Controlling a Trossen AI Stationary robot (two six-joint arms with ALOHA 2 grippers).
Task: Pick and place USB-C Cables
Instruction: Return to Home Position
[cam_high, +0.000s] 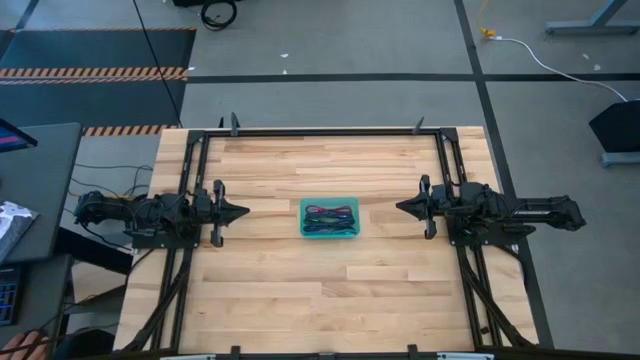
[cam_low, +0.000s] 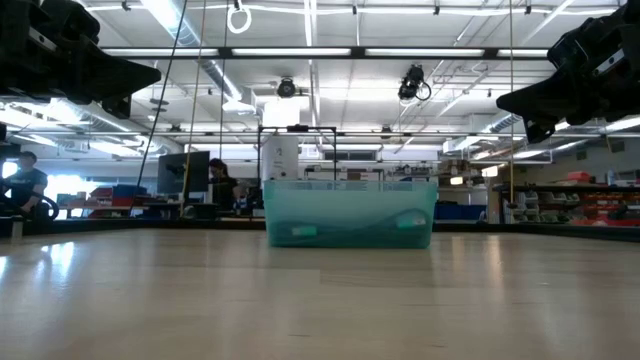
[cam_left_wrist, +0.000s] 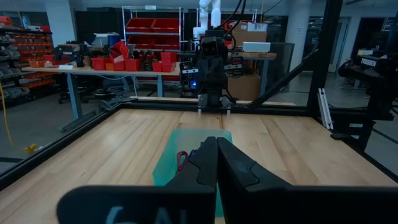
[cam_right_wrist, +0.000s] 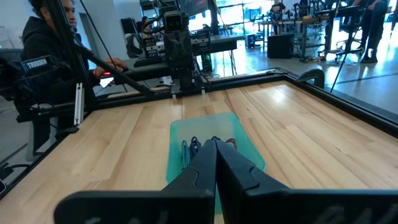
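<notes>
A translucent teal rectangular tray (cam_high: 305, 232) sits at the middle of the table, also seen as the tray (cam_low: 350, 212), the tray (cam_left_wrist: 166, 163) and the tray (cam_right_wrist: 179, 134). Inside it lie the coiled USB-C cables (cam_high: 330, 215), a tangle of maroon, purple, green and blue; the cables (cam_right_wrist: 189, 147) and a maroon loop (cam_left_wrist: 181, 159) show in the wrist views. My left gripper (cam_high: 244, 212) hovers left of the tray, shut, pointing at it. My right gripper (cam_high: 400, 207) hovers right of the tray, shut, pointing at it. Both hang well above the table.
A black metal frame (cam_high: 330, 131) runs round the table's edges. Bare wood lies on all sides of the tray. Beyond the table, people (cam_right_wrist: 46, 43) sit or stand by benches and shelving.
</notes>
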